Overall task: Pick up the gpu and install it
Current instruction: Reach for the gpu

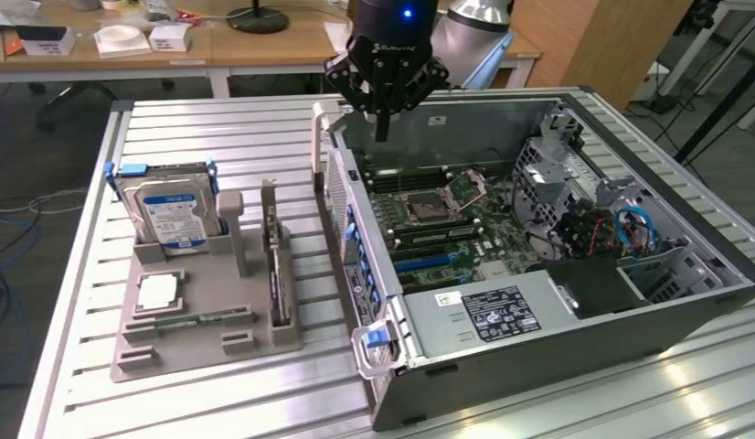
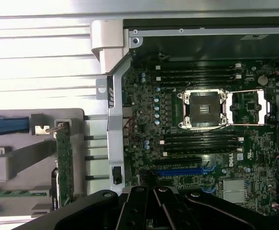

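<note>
Ribbed aluminium tabletop [image 1: 207, 137] under everything, and on it I see the gpu [image 1: 276, 274] standing on its long edge in a slot of the grey holder tray [image 1: 170, 352], its silver bracket end pointing to the far side. From the wrist camera the gpu [image 2: 64, 163] shows as a thin green-edged board in that same tray. Nothing grips it.

Just beside it, towards the exterior view's left, a grey upright post [image 1: 235, 229] of the tray rises. Further left the hard drive [image 1: 170, 215] with its blue-white label stands in its own pocket. A memory stick [image 1: 188, 320] lies flat at the tray's near part.

On the exterior view's right of the gpu lies the open computer case [image 1: 670, 302]. Its side wall [image 1: 341, 229] stands between the card and the motherboard [image 1: 463, 233]. I can see the empty processor socket [image 2: 202, 109] and the power supply [image 1: 494, 311] at the near end.

My gripper [image 1: 381, 128] hangs over the open inside of the case, well apart from the gpu, its fingers pressed together with nothing between them. Its black body [image 2: 154, 206] sits above the motherboard in the wrist view.

Beyond the table are wooden desks [image 1: 231, 46] with small white boxes, and blue cables [image 1: 5, 210] trail on the floor at the exterior view's left.
</note>
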Robot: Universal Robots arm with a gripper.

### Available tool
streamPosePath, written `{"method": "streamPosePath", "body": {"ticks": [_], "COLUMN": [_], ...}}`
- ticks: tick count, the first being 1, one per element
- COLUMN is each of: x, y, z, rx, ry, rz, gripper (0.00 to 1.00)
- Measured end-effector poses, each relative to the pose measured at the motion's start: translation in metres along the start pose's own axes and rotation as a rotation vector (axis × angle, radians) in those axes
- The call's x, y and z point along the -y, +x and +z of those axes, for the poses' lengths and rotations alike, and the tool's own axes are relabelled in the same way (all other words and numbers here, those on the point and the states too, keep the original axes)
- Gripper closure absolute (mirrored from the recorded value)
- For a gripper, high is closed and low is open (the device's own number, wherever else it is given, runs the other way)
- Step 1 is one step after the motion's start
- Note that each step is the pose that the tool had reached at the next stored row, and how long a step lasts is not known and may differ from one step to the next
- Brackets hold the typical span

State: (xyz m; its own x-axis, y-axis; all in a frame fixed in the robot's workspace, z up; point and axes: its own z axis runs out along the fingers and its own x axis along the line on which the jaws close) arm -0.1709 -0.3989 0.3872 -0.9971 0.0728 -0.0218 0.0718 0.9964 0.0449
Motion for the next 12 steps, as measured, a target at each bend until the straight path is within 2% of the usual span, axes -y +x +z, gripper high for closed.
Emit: {"method": "streamPosePath", "body": {"ticks": [4,10,11,12], "x": [0.0004,0.0015,0.0023,0.0025], "y": [0.005,0.019,0.031,0.033], "z": [0.0004,0.0013,0.0021,0.0022], "rx": [-0.0004,-0.001,-0.0016,-0.0017], "ry": [0.0,0.0001,0.0001,0.0001], "rz": [0.0,0.0,0.0,0.0], "gripper": [0.89,0.89,0.89,0.89]}}
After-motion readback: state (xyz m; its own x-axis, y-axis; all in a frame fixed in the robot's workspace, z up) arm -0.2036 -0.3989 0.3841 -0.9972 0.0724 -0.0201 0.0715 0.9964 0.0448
